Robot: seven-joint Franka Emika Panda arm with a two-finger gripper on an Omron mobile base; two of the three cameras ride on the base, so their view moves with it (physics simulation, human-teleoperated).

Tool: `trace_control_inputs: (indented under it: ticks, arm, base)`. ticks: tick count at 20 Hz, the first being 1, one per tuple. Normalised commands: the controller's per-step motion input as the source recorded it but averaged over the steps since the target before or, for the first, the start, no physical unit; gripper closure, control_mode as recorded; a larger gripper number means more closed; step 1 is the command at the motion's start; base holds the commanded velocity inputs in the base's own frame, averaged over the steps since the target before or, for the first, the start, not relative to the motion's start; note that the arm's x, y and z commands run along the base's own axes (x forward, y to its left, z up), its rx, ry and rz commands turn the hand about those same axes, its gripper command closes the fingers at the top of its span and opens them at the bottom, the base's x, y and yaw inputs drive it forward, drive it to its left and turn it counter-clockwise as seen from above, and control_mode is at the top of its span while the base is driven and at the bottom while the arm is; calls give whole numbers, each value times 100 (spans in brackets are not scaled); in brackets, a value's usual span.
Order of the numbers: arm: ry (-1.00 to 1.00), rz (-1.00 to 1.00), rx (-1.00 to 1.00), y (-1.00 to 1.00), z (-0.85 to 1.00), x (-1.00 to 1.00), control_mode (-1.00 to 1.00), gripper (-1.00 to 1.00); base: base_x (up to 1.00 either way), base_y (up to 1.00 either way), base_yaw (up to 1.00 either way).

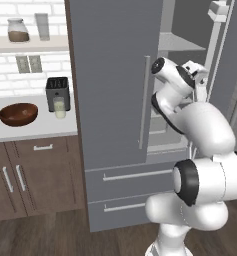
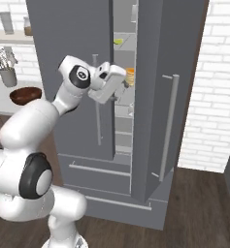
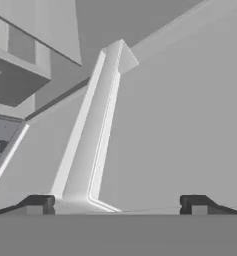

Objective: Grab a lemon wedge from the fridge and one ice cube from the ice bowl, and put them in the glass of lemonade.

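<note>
Clearly mid fridge [image 2: 77,43] step: gripper [image 3: 117,204] spread wide and empty by the door handle [image 3: 92,125], lemon wedge [image 2: 118,41] at twelve o'clock on the upper shelf, calling for a reach inside.

You won't find any readable text, label, brand, number or sign on the fridge [image 1: 110,85], the counter items or the shelf jars.

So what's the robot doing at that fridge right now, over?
Gripper open, empty, at the fridge door gap. Right door ajar, shelves showing. Ice bowl and glass of lemonade wait on the counter.
</note>
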Motion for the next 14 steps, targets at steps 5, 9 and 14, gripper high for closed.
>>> trace_control_inputs:
  ticks: [5, 9, 14]
  arm:
    - [0, -30, 0, -46, 0, 0, -100, -100]
    - [0, -27, 0, -66, 0, -5, -100, -100]
    - [0, -25, 0, -77, 0, -6, -100, -100]
  base:
    - [0, 0, 0]
    - [0, 0, 0]
    - [0, 0, 0]
